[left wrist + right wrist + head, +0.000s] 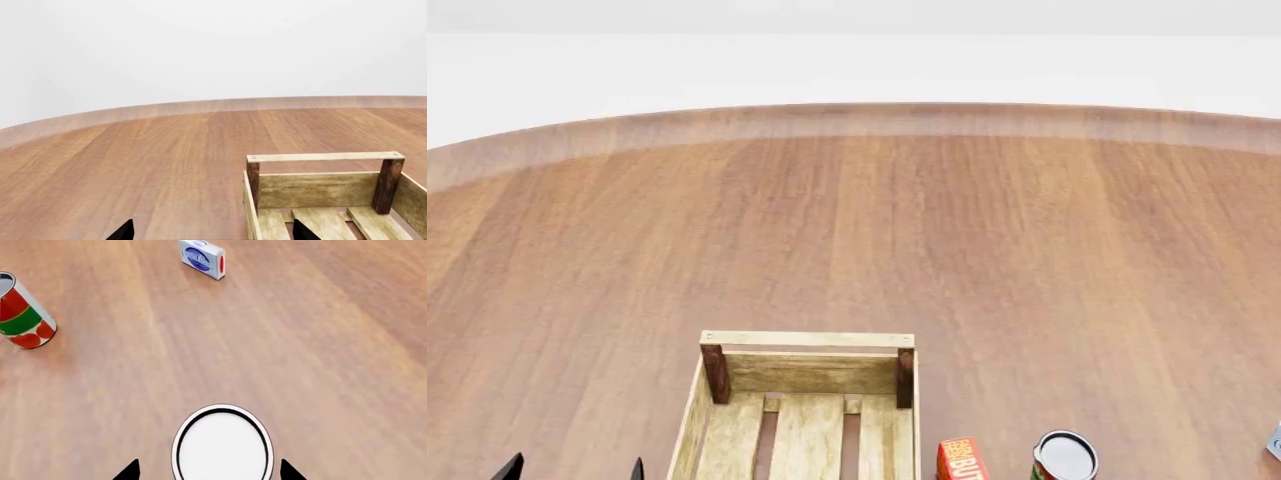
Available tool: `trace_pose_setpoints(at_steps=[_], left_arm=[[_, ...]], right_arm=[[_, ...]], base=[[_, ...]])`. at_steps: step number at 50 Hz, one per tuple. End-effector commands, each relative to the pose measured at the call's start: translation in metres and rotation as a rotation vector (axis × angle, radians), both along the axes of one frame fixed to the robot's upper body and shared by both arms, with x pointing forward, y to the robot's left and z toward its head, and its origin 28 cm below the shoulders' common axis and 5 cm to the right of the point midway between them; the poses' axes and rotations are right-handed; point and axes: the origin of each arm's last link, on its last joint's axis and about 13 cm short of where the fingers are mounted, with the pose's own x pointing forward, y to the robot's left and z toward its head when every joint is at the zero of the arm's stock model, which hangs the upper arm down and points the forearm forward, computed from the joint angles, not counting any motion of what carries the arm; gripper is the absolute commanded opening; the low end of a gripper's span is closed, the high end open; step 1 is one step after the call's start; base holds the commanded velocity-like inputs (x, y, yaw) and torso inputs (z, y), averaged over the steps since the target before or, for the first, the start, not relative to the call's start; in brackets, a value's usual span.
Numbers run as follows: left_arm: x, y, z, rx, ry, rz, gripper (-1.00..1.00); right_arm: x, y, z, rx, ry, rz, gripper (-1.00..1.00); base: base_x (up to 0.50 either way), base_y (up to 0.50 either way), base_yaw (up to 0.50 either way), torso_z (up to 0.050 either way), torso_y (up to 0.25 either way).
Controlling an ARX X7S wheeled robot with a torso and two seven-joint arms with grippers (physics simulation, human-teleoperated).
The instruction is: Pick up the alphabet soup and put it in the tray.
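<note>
In the right wrist view I look down on the alphabet soup (222, 442), of which only the whitish lid with its dark ring shows. My right gripper (209, 473) is open, with one black fingertip on each side of the can and a gap to it on both sides. The right gripper is out of the head view. The tray (807, 340), a light-wood crate with dark corner posts, stands near the table's front, left of centre. My left gripper (574, 472) hangs open and empty just left of the tray (323, 157).
A red and green can (23, 315) stands on the table and shows at the head view's lower edge (1065, 458). A small blue and white box (203, 259) lies farther off. A red box (961, 462) stands beside the tray.
</note>
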Motion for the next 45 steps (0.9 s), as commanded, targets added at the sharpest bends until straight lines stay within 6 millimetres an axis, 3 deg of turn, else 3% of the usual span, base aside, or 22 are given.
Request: trace_pose_setpoints(at_steps=[1,26,45], left_arm=[[0.000,0.000,0.000,0.002,0.002,0.000,1.00],[0.000,0.000,0.000,0.003,0.002,-0.002,1.00],[0.000,0.000,0.000,0.003,0.005,-0.003,1.00]], right_arm=[[0.003,0.001,-0.007,0.005,0.017,0.001,1.00],[0.001,-0.006,-0.013,0.008,0.041,-0.017,1.00],[0.011,-0.008,-0.018,0.012,0.053,-0.023,1.00]], base=[[0.00,0.00,0.00,0.000,0.000],[0.00,0.00,0.00,0.000,0.000],[0.00,0.00,0.00,0.000,0.000]])
